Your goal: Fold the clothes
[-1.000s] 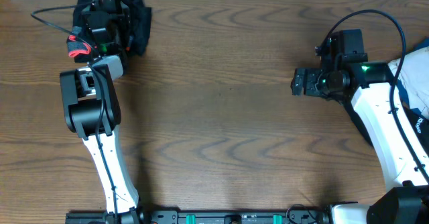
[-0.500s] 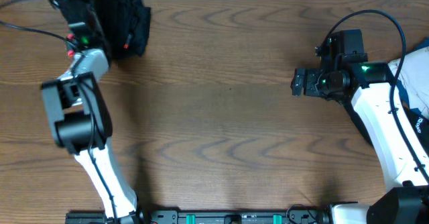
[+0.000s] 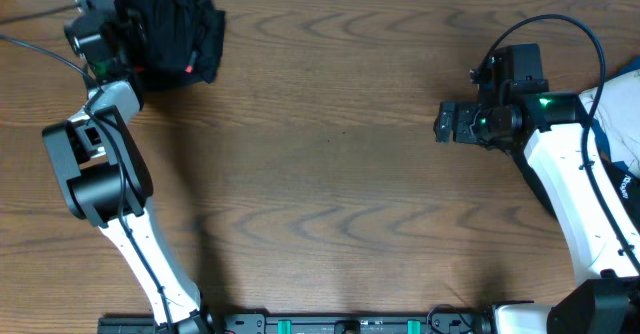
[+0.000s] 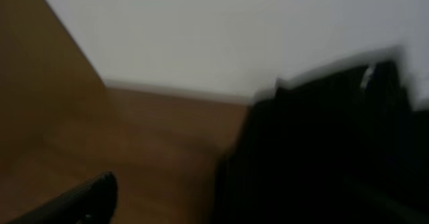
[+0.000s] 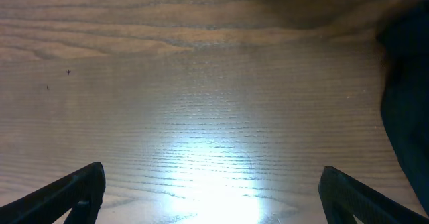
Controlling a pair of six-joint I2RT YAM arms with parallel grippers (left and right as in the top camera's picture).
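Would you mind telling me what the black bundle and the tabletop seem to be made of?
The black bundle looks like soft matte fabric, crumpled into folds. The tabletop looks like wood or wood-look laminate: brown grain lines, with a sheen in the right wrist view.

- Wooden table [image 3: 330,174]: brown surface with wavy grain, filling the overhead view.
- Glare patch [image 5: 208,177]: bright reflection on the tabletop, between the right fingers [image 5: 77,190].
- Pale wall [image 4: 221,29]: plain, beyond the table's far edge, ahead of the left finger [image 4: 84,197].
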